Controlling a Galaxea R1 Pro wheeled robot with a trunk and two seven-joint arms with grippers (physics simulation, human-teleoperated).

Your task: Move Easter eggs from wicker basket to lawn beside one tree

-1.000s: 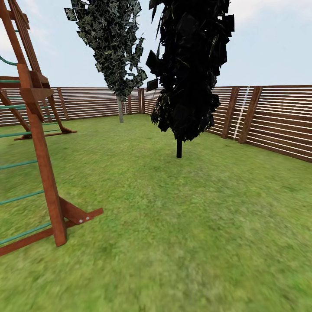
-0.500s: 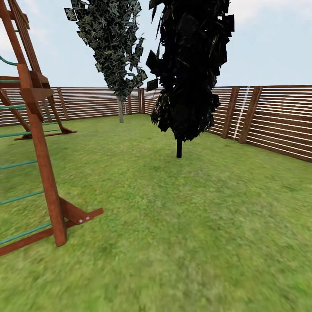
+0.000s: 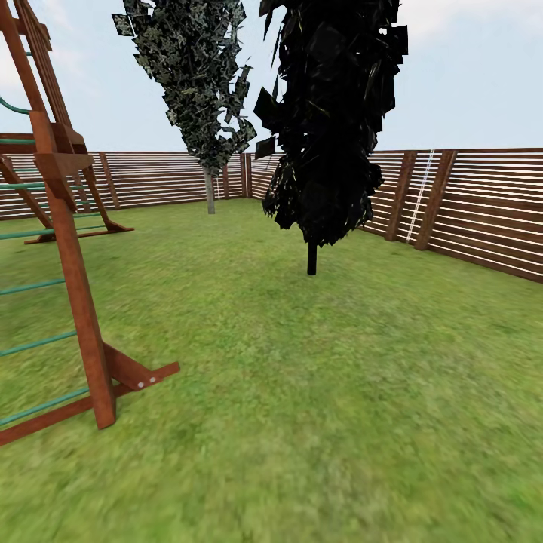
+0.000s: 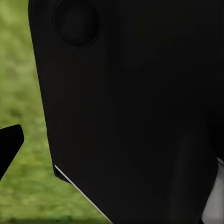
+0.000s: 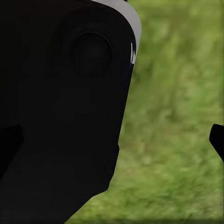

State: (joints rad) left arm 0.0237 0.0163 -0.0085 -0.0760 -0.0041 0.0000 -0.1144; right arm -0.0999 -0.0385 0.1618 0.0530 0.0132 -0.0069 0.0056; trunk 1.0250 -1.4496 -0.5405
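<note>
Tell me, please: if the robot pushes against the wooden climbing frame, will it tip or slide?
Probably neither. The wooden climbing frame stands on splayed legs with a braced foot flat on the lawn, so it looks heavy and stiff. Its thin green rungs might flex slightly.

In the left wrist view the robot's body is a broad matte black shell (image 4: 135, 112) with a round recessed dimple (image 4: 76, 21), a thin pale line along its lower edge and a light grey patch at one corner. The right wrist view shows a similar black housing (image 5: 60, 116) with a round dimple (image 5: 91, 53), a grey rim and a small white mark.
</note>
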